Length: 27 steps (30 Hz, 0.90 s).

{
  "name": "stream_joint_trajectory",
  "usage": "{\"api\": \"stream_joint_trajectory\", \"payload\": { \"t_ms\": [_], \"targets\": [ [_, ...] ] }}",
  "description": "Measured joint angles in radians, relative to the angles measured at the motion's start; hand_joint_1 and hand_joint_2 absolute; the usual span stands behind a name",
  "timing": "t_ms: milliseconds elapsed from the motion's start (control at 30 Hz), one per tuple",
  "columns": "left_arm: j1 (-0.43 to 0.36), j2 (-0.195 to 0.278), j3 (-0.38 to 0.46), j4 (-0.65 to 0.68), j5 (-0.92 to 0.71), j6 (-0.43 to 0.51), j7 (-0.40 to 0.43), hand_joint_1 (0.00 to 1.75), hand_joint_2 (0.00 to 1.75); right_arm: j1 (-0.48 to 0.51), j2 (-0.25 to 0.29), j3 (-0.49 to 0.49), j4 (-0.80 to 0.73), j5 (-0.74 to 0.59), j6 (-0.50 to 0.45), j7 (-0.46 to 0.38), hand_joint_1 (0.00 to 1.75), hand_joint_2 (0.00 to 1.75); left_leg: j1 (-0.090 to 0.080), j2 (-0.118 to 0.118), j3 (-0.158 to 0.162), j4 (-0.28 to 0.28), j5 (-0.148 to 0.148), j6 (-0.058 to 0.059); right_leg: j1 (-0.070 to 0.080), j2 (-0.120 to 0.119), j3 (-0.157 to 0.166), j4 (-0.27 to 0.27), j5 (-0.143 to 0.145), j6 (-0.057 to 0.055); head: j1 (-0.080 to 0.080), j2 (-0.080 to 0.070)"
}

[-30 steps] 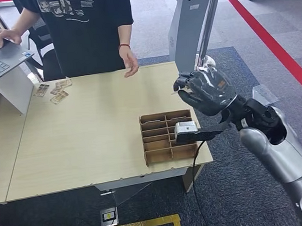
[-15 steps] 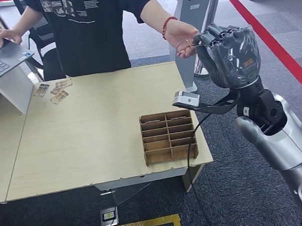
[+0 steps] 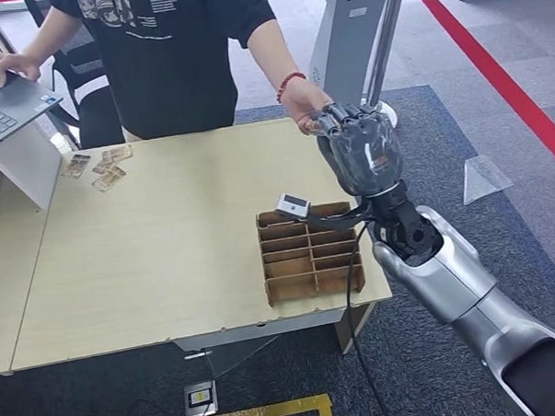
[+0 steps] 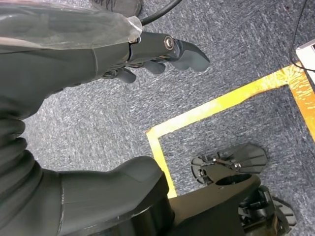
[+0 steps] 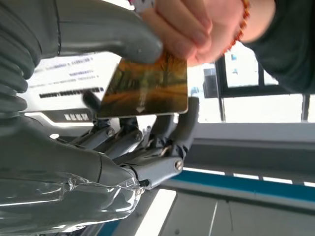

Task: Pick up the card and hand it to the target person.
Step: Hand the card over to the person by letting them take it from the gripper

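The robot's right hand (image 3: 359, 149) is reaching beyond the wooden table's (image 3: 165, 259) far right corner, at about 1 o'clock in the head view. Its thumb and fingers (image 5: 163, 167) are open around an orange-brown card (image 5: 148, 91), while the person's hand (image 5: 193, 29) is gripping the same card's opposite edge. The left hand (image 4: 111, 54) is hanging over grey carpet with its fingers apart, holding nothing. A wooden divided tray (image 3: 308, 253) is sitting on the table below the raised right hand.
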<state>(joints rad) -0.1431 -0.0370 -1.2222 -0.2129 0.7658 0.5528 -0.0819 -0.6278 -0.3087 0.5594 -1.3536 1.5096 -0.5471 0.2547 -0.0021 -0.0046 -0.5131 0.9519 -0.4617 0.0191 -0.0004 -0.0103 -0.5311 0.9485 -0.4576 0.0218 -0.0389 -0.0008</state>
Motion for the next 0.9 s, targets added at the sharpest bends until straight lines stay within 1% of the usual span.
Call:
{"api": "stream_joint_trajectory", "payload": {
  "t_ms": [67, 133, 267, 367, 467, 533, 700, 900],
  "targets": [
    [0.0, -0.001, 0.0, 0.0, -0.001, 0.0, 0.001, 0.0, 1.75, 0.01, 0.013, 0.005, 0.038, -0.016, -0.01, -0.004, 0.0, 1.75, 0.0, 0.0, 0.0, 0.0, 0.0, 0.0, 0.0, 0.0, 0.0, 0.0, 0.0, 0.0, 0.0, 0.0],
    [0.001, 0.0, 0.0, 0.0, -0.003, 0.0, 0.001, 0.0, 1.75, 0.025, 0.018, 0.005, 0.058, -0.066, -0.019, -0.021, 0.0, 1.75, 0.0, 0.0, 0.0, 0.0, 0.0, 0.0, 0.0, 0.0, 0.0, 0.0, 0.0, 0.0, 0.0, 0.0],
    [0.003, 0.002, 0.0, 0.0, -0.006, 0.0, -0.003, 0.0, 1.75, 0.084, 0.018, -0.017, 0.044, -0.182, -0.019, -0.05, 0.0, 1.75, 0.0, 0.0, 0.001, 0.001, 0.0, 0.0, 0.0, 0.0, 0.0, -0.001, 0.0, 0.0, 0.0, 0.0],
    [0.005, 0.007, 0.0, 0.0, -0.008, 0.0, -0.007, 0.0, 1.75, 0.162, 0.009, -0.056, -0.025, -0.289, -0.014, -0.077, 0.0, 1.75, 0.0, 0.0, 0.001, 0.001, 0.0, 0.0, 0.0, 0.0, 0.0, -0.001, 0.0, 0.0, 0.0, 0.0],
    [0.013, 0.013, 0.0, 0.0, -0.001, 0.003, -0.016, 0.0, 1.75, 0.264, -0.012, -0.11, -0.125, -0.431, -0.013, -0.122, 0.0, 1.75, 0.0, 0.0, 0.001, 0.0, -0.001, 0.0, 0.0, 0.0, 0.0, -0.001, -0.001, 0.0, 0.0, 0.0],
    [0.021, 0.018, 0.0, 0.0, 0.006, 0.008, -0.023, 0.0, 1.75, 0.331, -0.026, -0.148, -0.186, -0.49, -0.012, -0.147, 0.0, 1.75, 0.0, 0.001, 0.001, 0.0, -0.001, -0.001, 0.0, 0.0, 0.0, -0.001, -0.001, 0.0, 0.0, 0.0],
    [0.03, 0.026, 0.0, 0.0, 0.016, 0.014, -0.035, 0.0, 1.75, 0.464, -0.051, -0.232, -0.314, -0.54, -0.009, -0.183, 0.0, 1.75, 0.0, 0.001, 0.001, 0.0, -0.001, -0.001, 0.0, 0.001, -0.001, -0.001, -0.001, 0.0, 0.0, 0.0],
    [0.032, 0.03, 0.0, 0.0, 0.017, 0.014, -0.036, 0.0, 1.75, 0.573, -0.061, -0.306, -0.407, -0.565, 0.019, -0.227, 0.0, 1.75, 0.0, 0.001, 0.002, 0.0, -0.001, -0.001, 0.0, 0.001, 0.0, -0.001, -0.001, 0.0, 0.0, 0.0]
  ]
}}
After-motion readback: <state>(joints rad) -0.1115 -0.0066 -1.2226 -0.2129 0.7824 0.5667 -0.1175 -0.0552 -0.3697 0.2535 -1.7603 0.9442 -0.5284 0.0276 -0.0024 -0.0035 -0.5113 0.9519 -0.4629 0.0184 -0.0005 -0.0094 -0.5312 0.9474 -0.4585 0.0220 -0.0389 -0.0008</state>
